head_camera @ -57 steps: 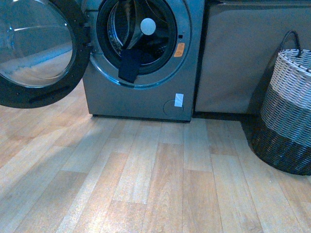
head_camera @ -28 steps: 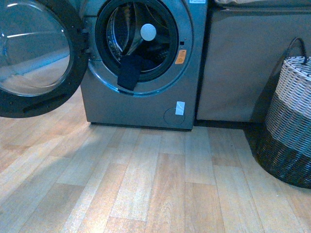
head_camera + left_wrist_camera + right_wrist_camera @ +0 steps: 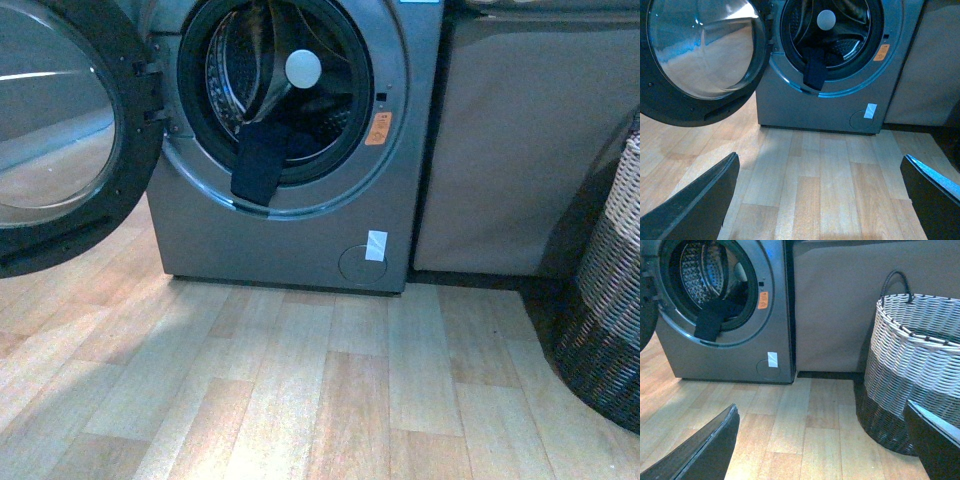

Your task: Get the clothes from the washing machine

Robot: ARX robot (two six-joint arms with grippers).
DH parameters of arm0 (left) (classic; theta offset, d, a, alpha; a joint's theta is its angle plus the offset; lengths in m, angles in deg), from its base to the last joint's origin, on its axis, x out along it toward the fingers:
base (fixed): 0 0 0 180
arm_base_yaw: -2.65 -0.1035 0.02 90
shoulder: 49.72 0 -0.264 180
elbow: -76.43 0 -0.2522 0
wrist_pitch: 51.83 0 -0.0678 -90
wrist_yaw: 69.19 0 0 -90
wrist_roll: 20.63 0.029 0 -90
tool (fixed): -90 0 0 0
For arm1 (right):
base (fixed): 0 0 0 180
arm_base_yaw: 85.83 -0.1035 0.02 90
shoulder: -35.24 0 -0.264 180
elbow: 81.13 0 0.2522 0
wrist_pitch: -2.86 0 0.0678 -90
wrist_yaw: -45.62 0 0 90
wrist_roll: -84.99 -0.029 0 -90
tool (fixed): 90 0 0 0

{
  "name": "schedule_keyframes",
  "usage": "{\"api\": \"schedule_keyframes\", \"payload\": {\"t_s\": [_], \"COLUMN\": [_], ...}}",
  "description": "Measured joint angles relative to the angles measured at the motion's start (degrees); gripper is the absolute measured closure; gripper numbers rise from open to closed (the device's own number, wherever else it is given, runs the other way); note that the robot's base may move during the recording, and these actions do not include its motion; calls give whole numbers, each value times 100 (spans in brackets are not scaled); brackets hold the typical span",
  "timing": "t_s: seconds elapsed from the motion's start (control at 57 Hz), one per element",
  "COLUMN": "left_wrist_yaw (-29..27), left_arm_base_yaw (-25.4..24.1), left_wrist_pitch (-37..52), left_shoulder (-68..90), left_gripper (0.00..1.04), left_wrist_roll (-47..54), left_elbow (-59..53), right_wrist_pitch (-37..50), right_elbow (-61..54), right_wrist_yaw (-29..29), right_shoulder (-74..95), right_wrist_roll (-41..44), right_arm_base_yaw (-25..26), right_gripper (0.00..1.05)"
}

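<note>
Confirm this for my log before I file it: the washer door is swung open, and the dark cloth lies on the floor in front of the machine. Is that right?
Not quite. The door is swung open, but the clothes are not on the floor: they hang over the lower lip of the washing machine mouth, partly inside the drum. The front view shows it.

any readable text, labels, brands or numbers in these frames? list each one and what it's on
Orange warning sticker on the grey metallic front-loading washing machine, beside the porthole: dark print, too blurred to read.
White rectangular label overlapping the round filter cap: looks blank, too small to tell.
No brand name or number can be read in any view.
</note>
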Motion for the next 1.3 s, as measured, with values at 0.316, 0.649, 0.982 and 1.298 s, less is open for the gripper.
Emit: {"api": "schedule_keyframes", "payload": {"t_s": [0.316, 0.649, 0.982, 1.298], "left_wrist_yaw": [2, -4, 2, -2], "left_arm_base_yaw": [0, 0, 0, 0], "left_wrist_pitch": [2, 2, 0, 0], "left_shoulder": [-9, -9, -15, -9], "left_gripper": [7, 7, 7, 7], "left_wrist_roll": [2, 2, 2, 2], "left_elbow": [0, 0, 0, 0], "right_wrist_pitch": [0, 2, 2, 2], "right_elbow": [0, 0, 0, 0], "right_wrist_yaw": [13, 0, -2, 2], "right_shoulder": [0, 0, 0, 0], "right_wrist_roll": [2, 2, 2, 2], "right_arm_base_yaw": [-7, -7, -11, -11], "right_gripper": [7, 7, 7, 7]}}
